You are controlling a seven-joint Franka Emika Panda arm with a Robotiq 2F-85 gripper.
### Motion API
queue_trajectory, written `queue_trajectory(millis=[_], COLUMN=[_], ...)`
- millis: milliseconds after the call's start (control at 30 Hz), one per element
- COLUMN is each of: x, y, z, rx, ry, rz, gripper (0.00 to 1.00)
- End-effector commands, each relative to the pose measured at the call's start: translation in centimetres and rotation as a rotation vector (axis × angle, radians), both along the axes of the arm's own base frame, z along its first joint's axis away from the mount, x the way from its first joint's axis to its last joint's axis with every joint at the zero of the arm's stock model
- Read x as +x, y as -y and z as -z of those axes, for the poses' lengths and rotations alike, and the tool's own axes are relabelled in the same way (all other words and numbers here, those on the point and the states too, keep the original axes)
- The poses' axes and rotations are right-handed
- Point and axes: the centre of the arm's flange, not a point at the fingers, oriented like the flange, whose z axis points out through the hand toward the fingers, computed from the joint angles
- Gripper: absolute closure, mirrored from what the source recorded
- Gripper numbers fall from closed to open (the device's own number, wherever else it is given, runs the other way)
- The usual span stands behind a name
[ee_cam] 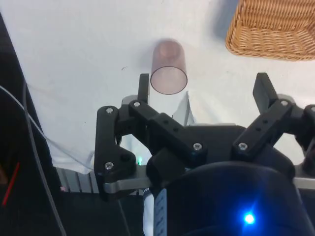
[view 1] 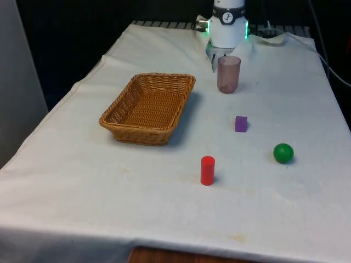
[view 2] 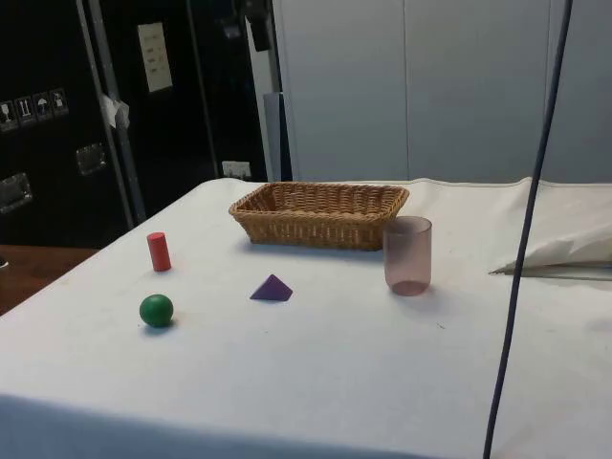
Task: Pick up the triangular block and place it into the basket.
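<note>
The purple triangular block [view 1: 241,124] lies on the white cloth between the translucent pink cup and the green ball; from the side [view 2: 273,289] it shows as a small pyramid. The wicker basket [view 1: 137,133] stands empty towards the front view's left [view 2: 316,225]. My gripper [ee_cam: 203,88] hangs high over the table's far end, open wide, with nothing between its black fingers [ee_cam: 143,86]. Below it I see the cup [ee_cam: 169,73] and a corner of the basket [ee_cam: 275,34]. The block is well away from the gripper.
An upright pink cup [view 1: 228,74] stands close to the robot's base [view 1: 227,24], beside the basket [view 2: 408,255]. A red cylinder [view 1: 207,170] and a green ball [view 1: 283,153] sit nearer the front edge. A dark cable [view 2: 526,239] hangs across the side view.
</note>
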Motion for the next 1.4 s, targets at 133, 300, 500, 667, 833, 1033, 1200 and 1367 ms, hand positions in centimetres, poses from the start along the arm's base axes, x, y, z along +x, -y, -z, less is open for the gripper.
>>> queue_trajectory(millis=[133, 300, 500, 667, 833, 1033, 1200, 1367], x=[-0.2, -0.7, -1.2, -1.5, -1.9, -2.2, -2.5, -2.6], y=[-1.1, -1.8, -2.3, -3.0, -4.1, -5.1, -6.0, -6.5], z=[-0.1, 0.0, 0.7, 1.6, 2.8, 3.8, 4.7, 6.3], rx=[0.0, 0.002, 0.005, 0.007, 0.009, 0.012, 0.014, 0.006], ry=[0.018, 0.036, 0.063, 0.08, 0.097, 0.113, 0.131, 0.144], rz=[0.001, 0.002, 0.012, 0.023, 0.031, 0.037, 0.044, 0.041], gripper=[0.0, 0.0, 0.0, 0.0, 0.0, 0.0, 0.0, 0.0])
